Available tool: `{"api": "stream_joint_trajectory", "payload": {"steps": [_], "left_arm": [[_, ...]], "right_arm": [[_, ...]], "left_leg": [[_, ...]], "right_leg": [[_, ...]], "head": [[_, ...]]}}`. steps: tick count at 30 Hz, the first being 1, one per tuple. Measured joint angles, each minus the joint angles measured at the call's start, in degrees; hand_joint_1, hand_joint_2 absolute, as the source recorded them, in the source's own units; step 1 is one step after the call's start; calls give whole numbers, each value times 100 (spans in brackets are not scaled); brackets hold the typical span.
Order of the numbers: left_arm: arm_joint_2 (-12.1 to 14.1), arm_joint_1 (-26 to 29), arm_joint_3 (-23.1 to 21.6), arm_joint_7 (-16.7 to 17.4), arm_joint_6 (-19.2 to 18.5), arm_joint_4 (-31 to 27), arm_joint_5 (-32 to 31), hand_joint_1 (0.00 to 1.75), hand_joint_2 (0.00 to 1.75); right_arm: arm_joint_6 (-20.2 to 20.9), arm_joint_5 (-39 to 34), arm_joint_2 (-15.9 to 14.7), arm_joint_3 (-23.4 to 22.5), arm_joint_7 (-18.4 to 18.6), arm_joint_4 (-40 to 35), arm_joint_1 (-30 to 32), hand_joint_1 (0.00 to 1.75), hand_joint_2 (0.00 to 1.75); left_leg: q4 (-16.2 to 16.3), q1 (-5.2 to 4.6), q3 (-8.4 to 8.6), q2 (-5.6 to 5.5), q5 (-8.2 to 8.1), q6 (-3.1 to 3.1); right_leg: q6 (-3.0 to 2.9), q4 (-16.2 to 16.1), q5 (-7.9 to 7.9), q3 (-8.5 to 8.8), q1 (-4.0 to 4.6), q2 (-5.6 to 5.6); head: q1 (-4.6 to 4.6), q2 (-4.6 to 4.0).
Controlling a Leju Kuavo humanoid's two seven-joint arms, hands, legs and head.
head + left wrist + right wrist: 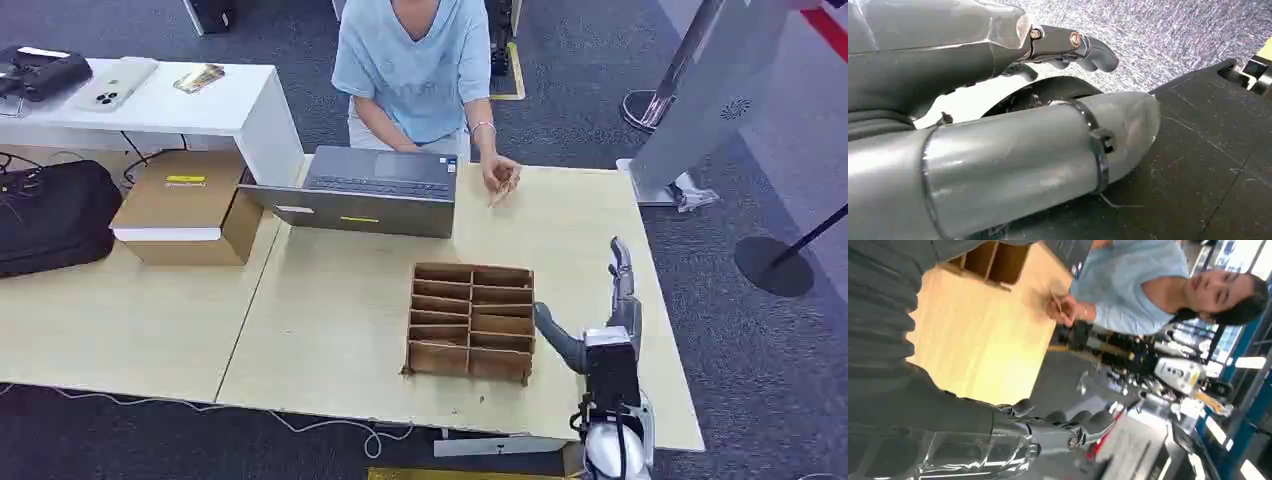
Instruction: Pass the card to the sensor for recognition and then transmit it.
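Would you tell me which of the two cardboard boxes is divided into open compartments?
The brown slotted cardboard organiser before the right hand; the closed box has none.

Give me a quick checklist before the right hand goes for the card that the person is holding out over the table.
1. Right hand free: ok, fingers extended, nothing held.
2. Card within view: ok, in the person's hand over the table.
3. Path from right hand to card: ok, bare tabletop beside the cardboard organizer.
4. Card offered steadily: cannot tell from one moment.
5. Sensor located: cannot tell, the grey device may be it.
6. Left hand out of the way: ok, hanging over the floor.
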Motion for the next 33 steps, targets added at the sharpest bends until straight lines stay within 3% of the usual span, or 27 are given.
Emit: {"api": "stream_joint_trajectory", "payload": {"steps": [8,19,27,33], "left_arm": [[0,-27,0,0,-72,0,-46,0,0],[-4,-53,0,2,-87,0,-57,0,0],[-4,-48,0,98,-85,0,-61,0,0],[-4,-44,0,111,-79,0,-81,0,0]], "right_arm": [[-821,1593,15,274,273,-164,-97,0,175],[-936,1673,31,446,371,-443,-113,0,175],[-1520,2470,31,324,472,-898,276,0,175],[-1634,2837,31,284,560,-1130,584,0,175]], "left_leg": [[0,0,0,0,0,0],[0,0,1,0,1,1],[0,0,0,1,-1,0],[0,0,0,0,0,0]], "right_leg": [[0,1,0,0,0,0],[0,0,0,0,0,0],[0,-1,-1,-1,0,0],[0,0,-1,0,0,0]], "head": [[0,0],[2,0],[0,0],[2,0]]}}
